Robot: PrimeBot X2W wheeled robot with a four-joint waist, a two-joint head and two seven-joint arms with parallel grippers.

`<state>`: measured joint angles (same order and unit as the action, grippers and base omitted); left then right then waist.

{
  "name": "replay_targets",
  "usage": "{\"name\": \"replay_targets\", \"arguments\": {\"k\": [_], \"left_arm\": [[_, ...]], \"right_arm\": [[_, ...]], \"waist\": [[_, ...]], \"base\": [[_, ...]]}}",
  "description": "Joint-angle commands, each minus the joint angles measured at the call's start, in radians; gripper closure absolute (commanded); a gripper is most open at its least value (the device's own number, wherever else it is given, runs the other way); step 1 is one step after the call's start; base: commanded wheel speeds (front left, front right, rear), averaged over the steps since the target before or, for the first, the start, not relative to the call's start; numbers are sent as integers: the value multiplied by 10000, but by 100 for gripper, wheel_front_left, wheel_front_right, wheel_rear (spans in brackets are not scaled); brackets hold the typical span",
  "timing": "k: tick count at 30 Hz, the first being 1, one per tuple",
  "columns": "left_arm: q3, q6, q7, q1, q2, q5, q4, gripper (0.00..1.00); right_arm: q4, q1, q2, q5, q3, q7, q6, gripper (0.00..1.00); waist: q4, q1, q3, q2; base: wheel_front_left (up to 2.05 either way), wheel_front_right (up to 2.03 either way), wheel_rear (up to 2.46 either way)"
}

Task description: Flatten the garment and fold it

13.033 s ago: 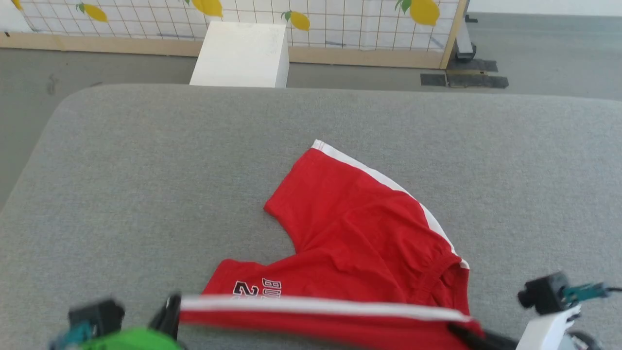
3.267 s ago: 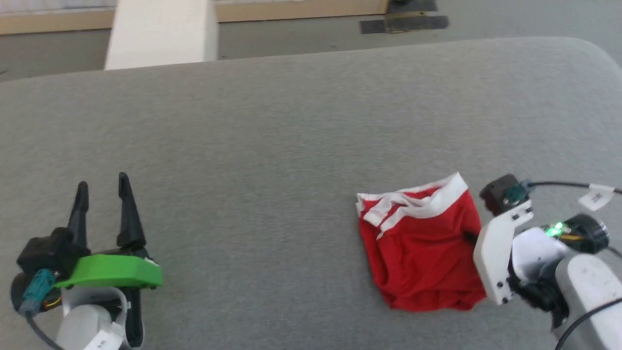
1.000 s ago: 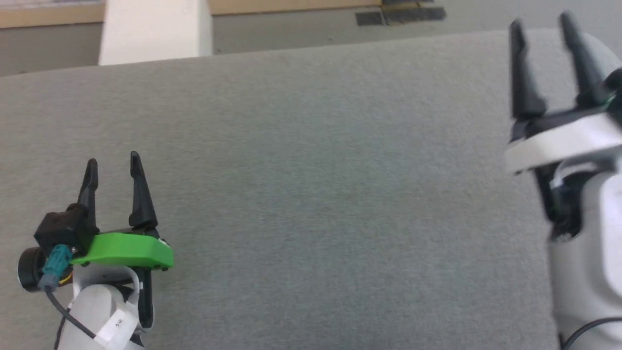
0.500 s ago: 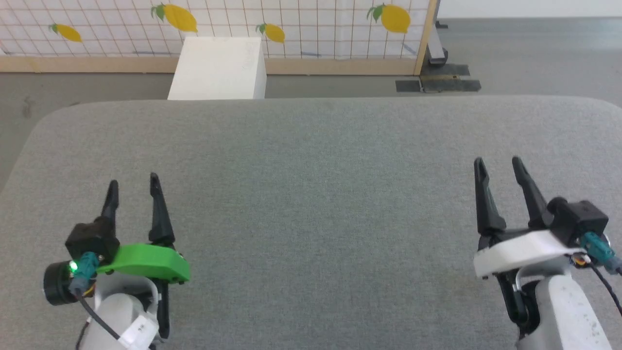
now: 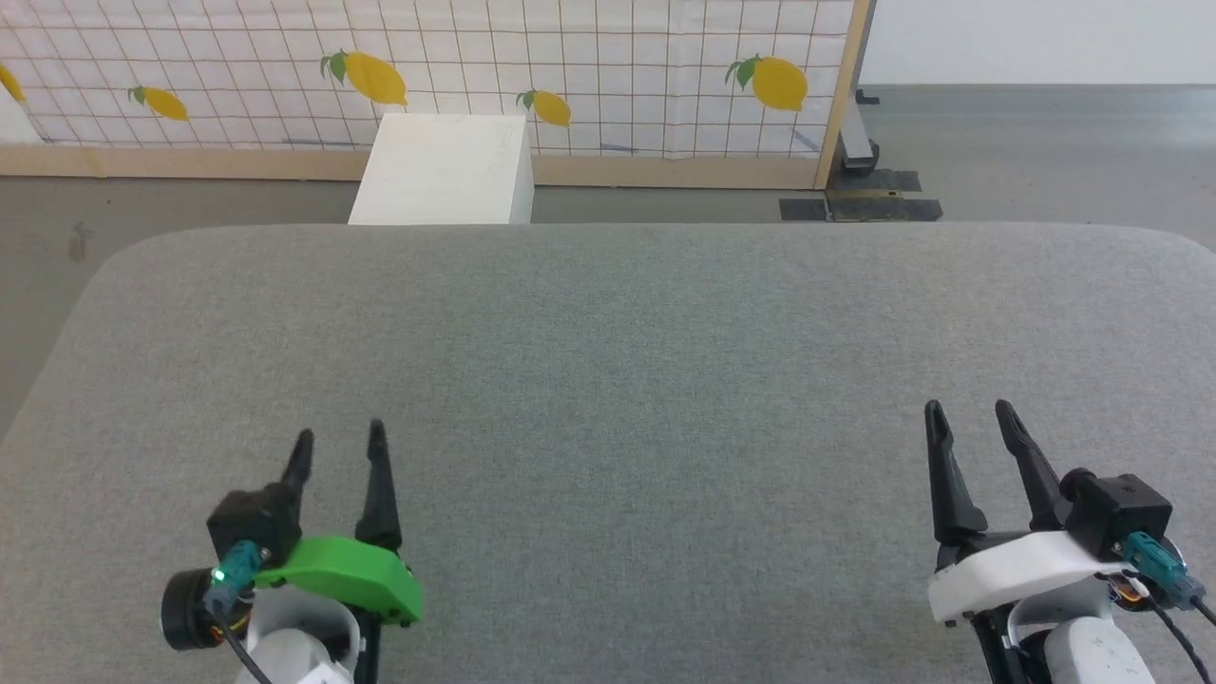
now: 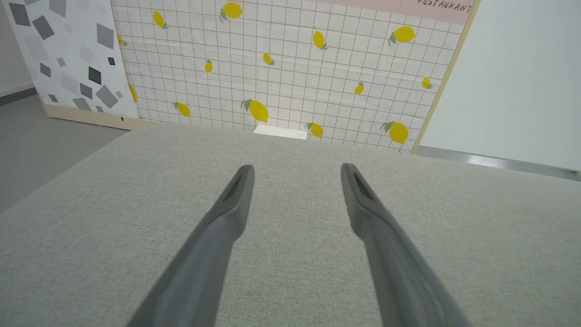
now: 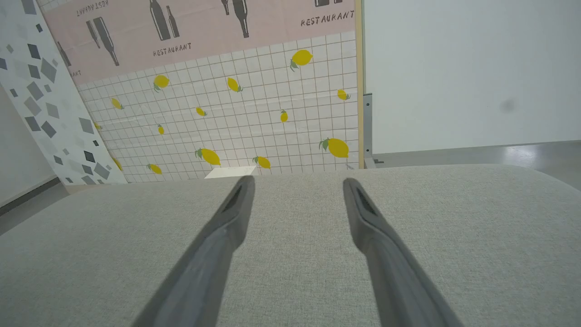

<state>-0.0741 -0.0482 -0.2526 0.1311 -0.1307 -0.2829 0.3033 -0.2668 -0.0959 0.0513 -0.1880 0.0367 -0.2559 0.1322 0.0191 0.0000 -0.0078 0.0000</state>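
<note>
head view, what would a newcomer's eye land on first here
The white-tiled backdrop panel printed with yellow lemons stands across the top, a white box before it. At the near edge of the broad grey fabric surface, the left gripper, on a bright green mount, and right gripper show dark fingers spread.

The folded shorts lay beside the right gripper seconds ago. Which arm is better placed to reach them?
Probably right. Left gripper and right gripper both hover open, empty; the shorts lay on the right's side.
</note>
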Motion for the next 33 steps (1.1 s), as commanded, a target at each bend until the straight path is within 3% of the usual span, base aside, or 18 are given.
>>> {"name": "replay_targets", "arguments": {"k": [1,18,19,33], "left_arm": [[-63,88,-75,-142,38,8,89,0],[38,105,-90,-165,100,341,-149,0],[10,119,-39,-204,62,206,-138,100],[48,146,152,-283,113,385,-354,100]], "right_arm": [[-8,168,-10,-65,50,-55,-15,0],[-142,307,-10,-204,-75,-58,-15,0],[-135,190,0,-140,-54,5,2,100],[72,246,1,9,-68,195,1,100]], "waist": [[-20,0,-25,0],[-51,0,84,0],[-53,0,83,0],[-64,0,84,0]], "base": [[0,0,0],[0,0,0],[0,0,0],[0,0,0]]}}
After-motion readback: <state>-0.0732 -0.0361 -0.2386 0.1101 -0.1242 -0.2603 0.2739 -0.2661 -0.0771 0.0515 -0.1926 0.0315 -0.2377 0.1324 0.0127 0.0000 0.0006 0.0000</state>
